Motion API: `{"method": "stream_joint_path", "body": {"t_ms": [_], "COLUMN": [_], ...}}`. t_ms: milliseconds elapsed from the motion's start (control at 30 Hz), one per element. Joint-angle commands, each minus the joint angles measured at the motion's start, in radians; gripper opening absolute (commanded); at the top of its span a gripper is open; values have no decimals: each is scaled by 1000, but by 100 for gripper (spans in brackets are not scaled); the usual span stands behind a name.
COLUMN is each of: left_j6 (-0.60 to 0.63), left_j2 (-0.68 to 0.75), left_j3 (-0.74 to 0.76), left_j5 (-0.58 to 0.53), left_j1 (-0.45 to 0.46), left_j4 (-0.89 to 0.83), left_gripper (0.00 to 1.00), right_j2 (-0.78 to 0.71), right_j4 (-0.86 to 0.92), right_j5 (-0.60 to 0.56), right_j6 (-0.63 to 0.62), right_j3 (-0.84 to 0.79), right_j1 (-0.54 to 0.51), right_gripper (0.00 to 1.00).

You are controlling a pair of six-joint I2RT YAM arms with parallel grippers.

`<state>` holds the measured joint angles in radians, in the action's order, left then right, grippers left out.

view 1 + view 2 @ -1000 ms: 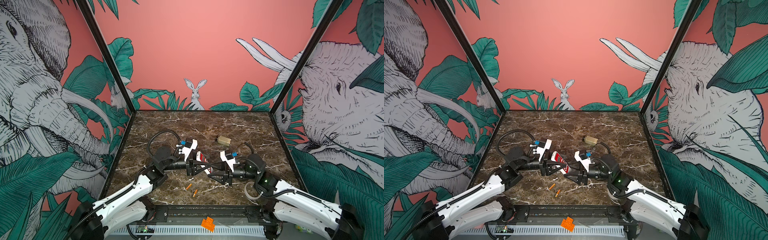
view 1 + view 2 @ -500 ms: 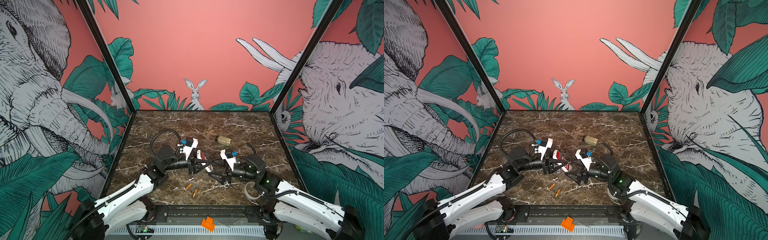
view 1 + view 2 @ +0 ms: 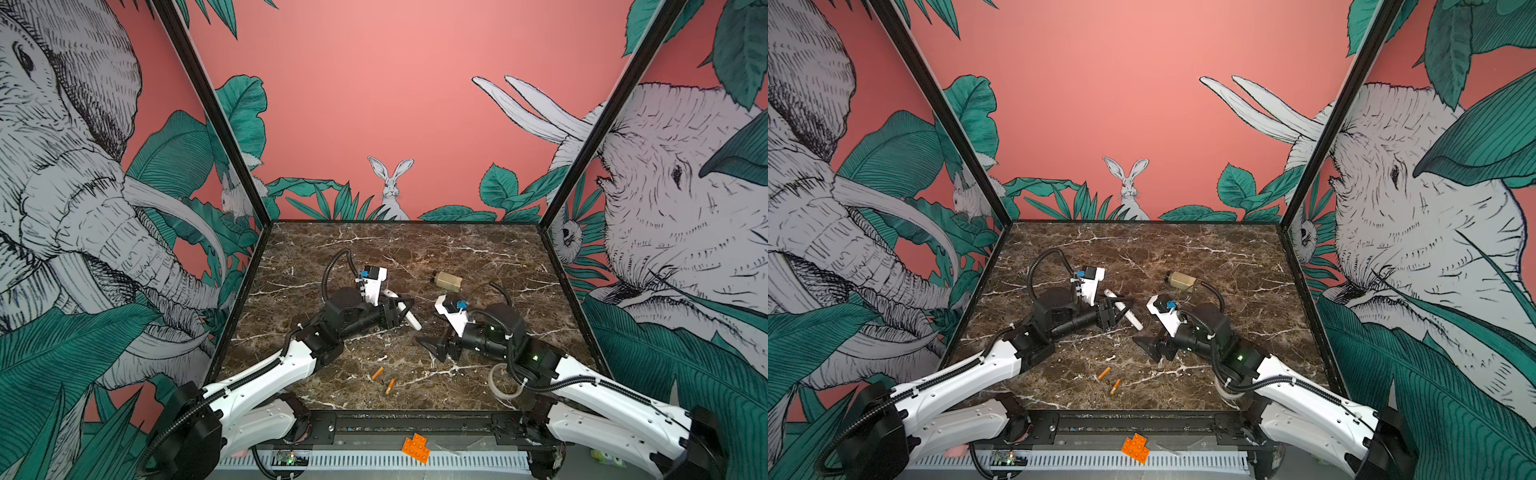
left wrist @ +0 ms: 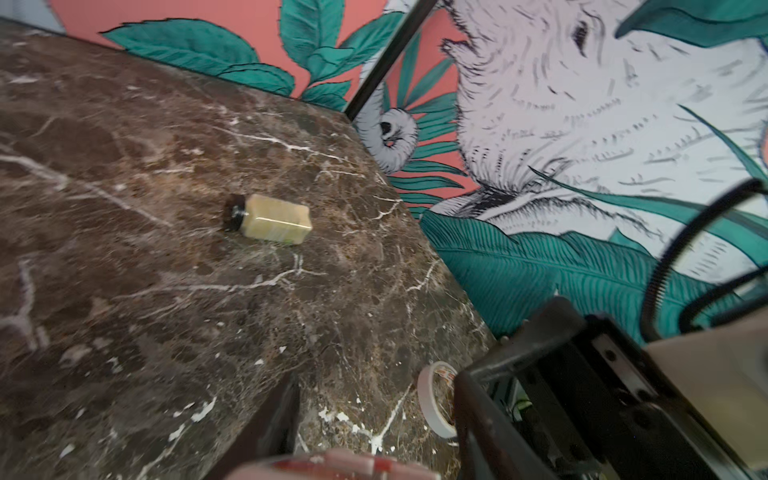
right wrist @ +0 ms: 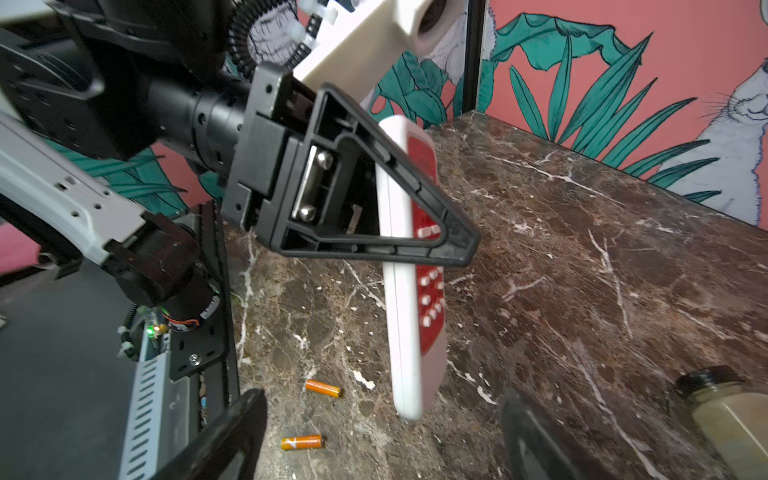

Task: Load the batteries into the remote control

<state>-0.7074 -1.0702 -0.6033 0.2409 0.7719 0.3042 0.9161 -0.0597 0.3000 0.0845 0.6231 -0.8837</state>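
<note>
The left pincer [image 3: 405,313] is clamped on the small oblong remote control with a red front, white buttons and a white body [image 3: 409,319]. Its two black fingers press on the front and the back of the remote, about halfway along it. The remote is held over the middle of the brown marble tabletop [image 3: 490,249]. It is tilted, with one end pointing far and left and the other end pointing near and right. In both top views you see mostly its white side [image 3: 1128,316]. In the right wrist view you see its red front and white buttons [image 5: 428,299], and its low end hangs well above the tabletop.

The right pincer [image 3: 434,343] is just to the right of the remote and does not touch it. Its black fingers [image 5: 232,436] are wide apart, and there is nothing between them.

The two small thin orange batteries with silvery ends [image 3: 377,373] [image 3: 390,386] lie flat on the tabletop, close together but not touching. They are nearer than both pincers, near the front edge. No pincer touches them [image 5: 323,388] [image 5: 302,442].

A small beige jar with a black cap [image 3: 448,281] lies on its side, farther back and to the right. A flat orange studded toy brick [image 3: 415,446] lies off the tabletop, on the near rail.
</note>
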Motion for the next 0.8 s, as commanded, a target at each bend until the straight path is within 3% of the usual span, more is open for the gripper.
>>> {"method": "stream_joint_path", "body": {"t_ms": [0, 300, 767], "left_j6": [-130, -174, -266], "left_j2": [-5, -5, -17], "left_j3": [-23, -30, -5], "left_j5": [-124, -175, -152], "left_j1": [1, 0, 0], "left_j4": [-60, -95, -29], "left_gripper": [0, 0, 0], "right_j2": [56, 207, 316], "right_j4": [44, 71, -13], "right_j5": [-109, -229, -228], "right_j6": [-79, -112, -100], "right_j3": [58, 127, 141], "right_j1": [-25, -47, -47], "right_gripper": [84, 76, 65]}}
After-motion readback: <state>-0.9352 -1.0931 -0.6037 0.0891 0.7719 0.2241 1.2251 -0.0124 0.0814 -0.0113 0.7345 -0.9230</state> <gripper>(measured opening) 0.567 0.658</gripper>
